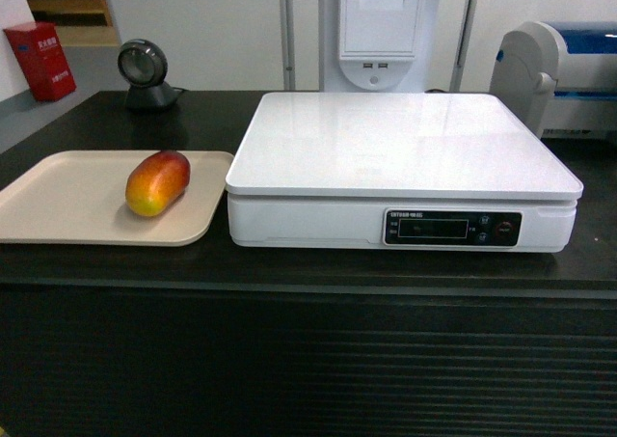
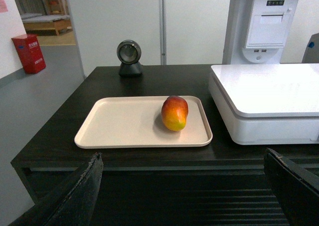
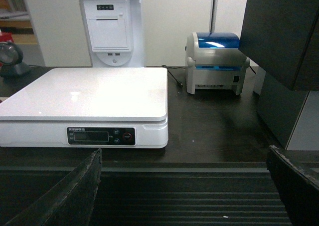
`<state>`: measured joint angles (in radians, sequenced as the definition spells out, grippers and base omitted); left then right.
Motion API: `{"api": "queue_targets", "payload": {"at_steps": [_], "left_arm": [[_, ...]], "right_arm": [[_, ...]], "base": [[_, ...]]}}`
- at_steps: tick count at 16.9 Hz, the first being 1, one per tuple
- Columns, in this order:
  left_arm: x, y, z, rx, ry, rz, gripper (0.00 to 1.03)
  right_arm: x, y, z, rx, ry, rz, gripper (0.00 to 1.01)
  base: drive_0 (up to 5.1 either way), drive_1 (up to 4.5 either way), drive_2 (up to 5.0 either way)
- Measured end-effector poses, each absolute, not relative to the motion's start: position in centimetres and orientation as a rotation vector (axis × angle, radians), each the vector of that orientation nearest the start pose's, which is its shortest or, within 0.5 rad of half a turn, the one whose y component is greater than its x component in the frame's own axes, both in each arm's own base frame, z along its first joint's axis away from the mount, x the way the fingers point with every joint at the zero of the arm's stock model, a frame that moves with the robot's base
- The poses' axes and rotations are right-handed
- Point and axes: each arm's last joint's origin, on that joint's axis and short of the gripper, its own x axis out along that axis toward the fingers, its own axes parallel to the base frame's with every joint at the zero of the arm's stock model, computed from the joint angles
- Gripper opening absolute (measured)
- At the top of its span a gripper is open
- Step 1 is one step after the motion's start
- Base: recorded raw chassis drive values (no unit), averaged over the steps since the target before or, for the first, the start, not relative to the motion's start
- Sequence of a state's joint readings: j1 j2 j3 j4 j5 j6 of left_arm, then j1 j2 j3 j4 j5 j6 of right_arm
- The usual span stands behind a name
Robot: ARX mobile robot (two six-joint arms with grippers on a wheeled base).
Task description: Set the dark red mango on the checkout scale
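The red and yellow mango [image 1: 157,182] [image 2: 174,113] lies on a beige tray [image 1: 58,198] [image 2: 124,128] on the black checkout counter [image 1: 308,273] [image 2: 55,141] [image 3: 209,126]. To its right stands the white scale [image 1: 400,152] [image 2: 264,94] [image 3: 87,94], platform bare. My left gripper [image 2: 182,158] is open, low in front of the counter's ribbed panel, short of the tray. My right gripper [image 3: 184,153] is open too, in front of the counter at the scale's right corner. Neither gripper shows in the head view.
A round barcode scanner [image 1: 145,72] [image 2: 129,58] stands at the back left. A blue-topped label printer [image 1: 559,66] [image 3: 217,61] sits back right, a white receipt terminal [image 1: 379,27] [image 3: 106,26] behind the scale. A dark cabinet [image 3: 284,51] rises at far right.
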<state>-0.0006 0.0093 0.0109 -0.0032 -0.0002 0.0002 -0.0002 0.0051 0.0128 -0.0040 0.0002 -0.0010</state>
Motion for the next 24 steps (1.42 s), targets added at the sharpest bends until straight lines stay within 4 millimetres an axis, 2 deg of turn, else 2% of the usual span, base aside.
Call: {"api": "queue_targets", "payload": {"at_steps": [1, 2, 3, 6, 8, 10, 11, 12, 15, 17, 20, 24], "left_arm": [[9.7, -0.1, 16.4, -0.011, 0.050, 0.010, 0.98], [9.9, -0.5, 16.4, -0.058, 0.172, 0.042, 0.98], [10.5, -1.5, 17.0, -0.089, 0.192, 0.024, 0.98], [12.3, -2.9, 18.8, -0.146, 0.118, -0.017, 0.98], [14.8, -2.9, 18.9, -0.154, 0.114, -0.039, 0.98], [19.2, -2.2, 19.9, -0.148, 0.071, -0.101, 0.98], [22.6, -1.5, 20.4, -0.125, 0.055, -0.128, 0.98], [26.0, -0.6, 20.1, -0.101, 0.089, -0.149, 0.98], [34.8, 1.6, 16.8, -0.065, 0.286, -0.192, 0.98], [39.3, 2.2, 15.7, -0.034, 0.341, -0.225, 0.98], [42.5, 1.8, 14.9, 0.011, 0.395, -0.287, 0.98], [44.3, 0.2, 13.1, 0.087, 0.469, -0.355, 0.98]], "right_arm": [[9.7, 0.0, 16.7, -0.001, -0.004, 0.000, 0.98], [9.7, 0.0, 16.7, -0.001, -0.003, -0.001, 0.98], [9.7, 0.0, 16.7, -0.001, -0.004, 0.000, 0.98], [9.7, 0.0, 16.7, -0.001, -0.004, 0.000, 0.98], [9.7, 0.0, 16.7, -0.001, -0.004, 0.000, 0.98], [9.7, 0.0, 16.7, -0.001, -0.004, 0.000, 0.98], [9.7, 0.0, 16.7, -0.001, -0.004, 0.000, 0.98], [9.7, 0.0, 16.7, -0.001, -0.004, 0.000, 0.98], [9.7, 0.0, 16.7, -0.001, -0.004, 0.000, 0.98], [9.7, 0.0, 16.7, -0.001, -0.004, 0.000, 0.98], [9.7, 0.0, 16.7, -0.001, -0.004, 0.000, 0.98], [9.7, 0.0, 16.7, -0.001, -0.004, 0.000, 0.98]], "base": [[0.0, 0.00, 0.0], [0.0, 0.00, 0.0], [0.0, 0.00, 0.0], [0.0, 0.00, 0.0], [0.0, 0.00, 0.0], [0.0, 0.00, 0.0], [0.0, 0.00, 0.0], [0.0, 0.00, 0.0], [0.0, 0.00, 0.0], [0.0, 0.00, 0.0], [0.0, 0.00, 0.0], [0.0, 0.00, 0.0]]}}
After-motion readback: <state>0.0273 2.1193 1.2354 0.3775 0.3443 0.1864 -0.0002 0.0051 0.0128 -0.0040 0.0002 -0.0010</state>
